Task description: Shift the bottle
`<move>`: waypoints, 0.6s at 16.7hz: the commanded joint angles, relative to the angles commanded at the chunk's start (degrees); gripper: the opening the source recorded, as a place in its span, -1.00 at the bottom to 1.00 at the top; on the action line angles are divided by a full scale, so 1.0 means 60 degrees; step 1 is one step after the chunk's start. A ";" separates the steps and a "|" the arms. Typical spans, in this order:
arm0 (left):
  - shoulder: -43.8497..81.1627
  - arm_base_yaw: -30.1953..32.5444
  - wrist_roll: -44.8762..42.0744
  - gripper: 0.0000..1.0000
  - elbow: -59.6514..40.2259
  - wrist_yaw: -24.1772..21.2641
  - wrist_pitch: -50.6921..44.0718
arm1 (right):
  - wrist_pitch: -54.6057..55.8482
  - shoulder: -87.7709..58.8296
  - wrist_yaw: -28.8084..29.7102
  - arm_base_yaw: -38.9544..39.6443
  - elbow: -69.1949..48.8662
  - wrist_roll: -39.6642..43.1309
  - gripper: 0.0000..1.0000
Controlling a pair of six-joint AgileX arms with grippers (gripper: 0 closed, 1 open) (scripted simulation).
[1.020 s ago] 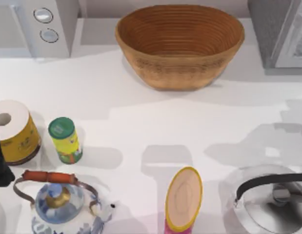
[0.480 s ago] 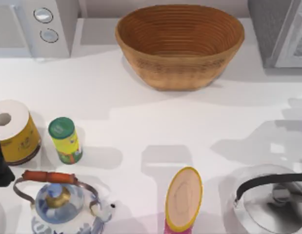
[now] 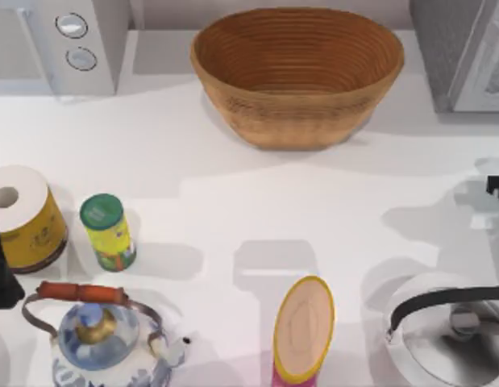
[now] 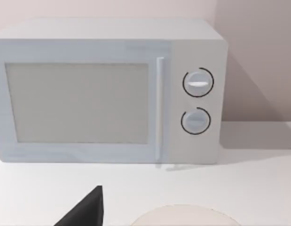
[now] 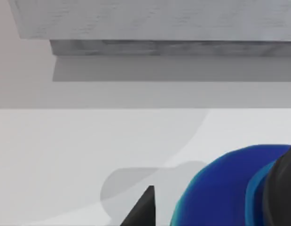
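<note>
Now the right arm (image 3: pixel 497 184) is poking in at the table's right edge. Its gripper (image 5: pixel 220 207) is coming around the blue bottle (image 5: pixel 220 193); I cannot tell its fingers. Small, stiff and smooth, it looks best held by its sides.

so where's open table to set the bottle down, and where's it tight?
Open: the wide middle strip between the wicker basket and the pink bottle, right of the yellow canister. Tight: front left around the paper roll and teapot, front right by the steel kettle.
</note>
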State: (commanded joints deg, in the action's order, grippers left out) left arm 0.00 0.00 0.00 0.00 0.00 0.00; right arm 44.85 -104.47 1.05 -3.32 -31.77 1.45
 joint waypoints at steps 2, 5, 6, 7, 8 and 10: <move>0.0000 0.0000 0.0000 1.00 0.0000 0.0000 0.0000 | 0.0006 -0.0006 0.0001 -0.0001 -0.0004 0.0000 -1.00; 0.0000 0.0000 0.0000 1.00 0.0000 0.0000 0.0000 | 0.0006 -0.0006 0.0001 -0.0001 -0.0004 0.0000 -0.70; 0.0000 0.0000 0.0000 1.00 0.0000 0.0000 0.0000 | 0.0006 -0.0006 0.0001 -0.0001 -0.0004 0.0000 -0.55; 0.0000 0.0000 0.0000 1.00 0.0000 0.0000 0.0000 | 0.0006 -0.0006 0.0001 -0.0001 -0.0004 0.0000 -0.40; 0.0000 0.0000 0.0000 1.00 0.0000 0.0000 0.0000 | 0.0006 -0.0006 0.0001 -0.0001 -0.0004 0.0000 -0.25; 0.0000 0.0000 0.0000 1.00 0.0000 0.0000 0.0000 | 0.0006 -0.0006 0.0001 -0.0001 -0.0004 0.0000 0.06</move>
State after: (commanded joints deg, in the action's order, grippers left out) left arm 0.00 0.00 0.00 0.00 0.00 0.00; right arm 44.89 -104.51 1.05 -3.32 -31.79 1.45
